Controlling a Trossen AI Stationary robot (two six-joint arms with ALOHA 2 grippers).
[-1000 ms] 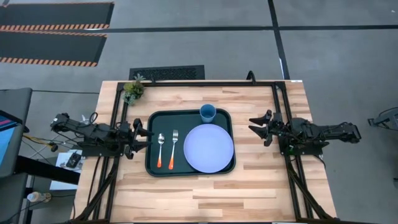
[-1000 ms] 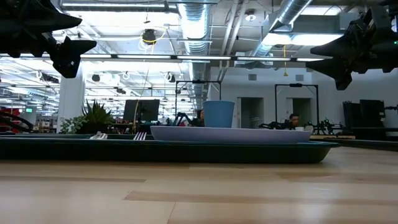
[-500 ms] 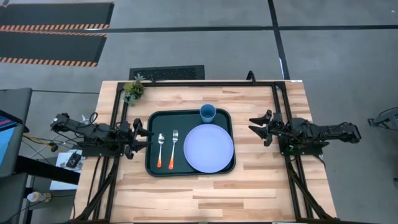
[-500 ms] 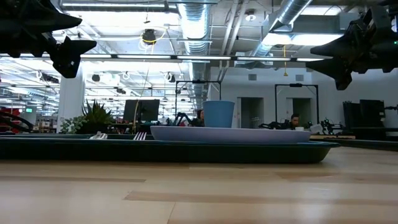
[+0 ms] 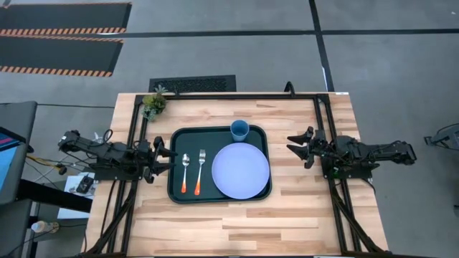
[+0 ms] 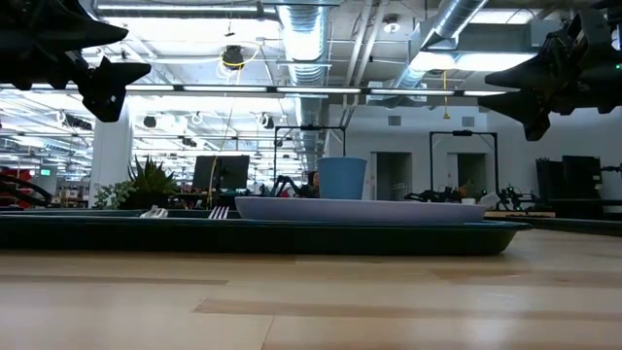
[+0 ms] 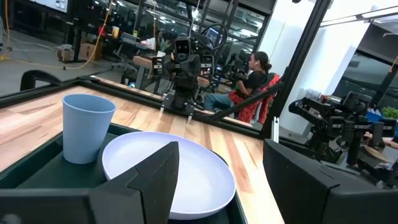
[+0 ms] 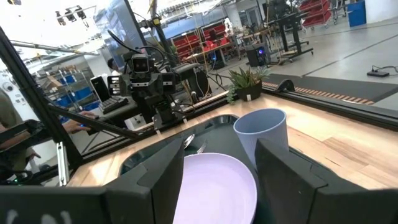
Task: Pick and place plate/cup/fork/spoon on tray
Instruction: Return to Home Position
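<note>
The dark green tray (image 5: 176, 190) lies mid-table. On it rest the lavender-blue plate (image 5: 240, 170) at its right, the blue cup (image 5: 239, 130) upright at its far right corner, and the spoon (image 5: 185, 173) and fork (image 5: 201, 170) side by side at its left, orange handles toward the near edge. My left gripper (image 5: 167, 155) is open and empty, raised just left of the tray. My right gripper (image 5: 294, 146) is open and empty, raised right of the tray. The plate (image 7: 180, 171) and cup (image 7: 86, 127) show in the left wrist view.
A small potted plant (image 5: 153, 102) stands at the table's far left corner. Black frame rails (image 5: 326, 136) run along the table's left and right sides. Bare wood lies between the tray and the near edge. A person (image 7: 252, 78) sits beyond the table.
</note>
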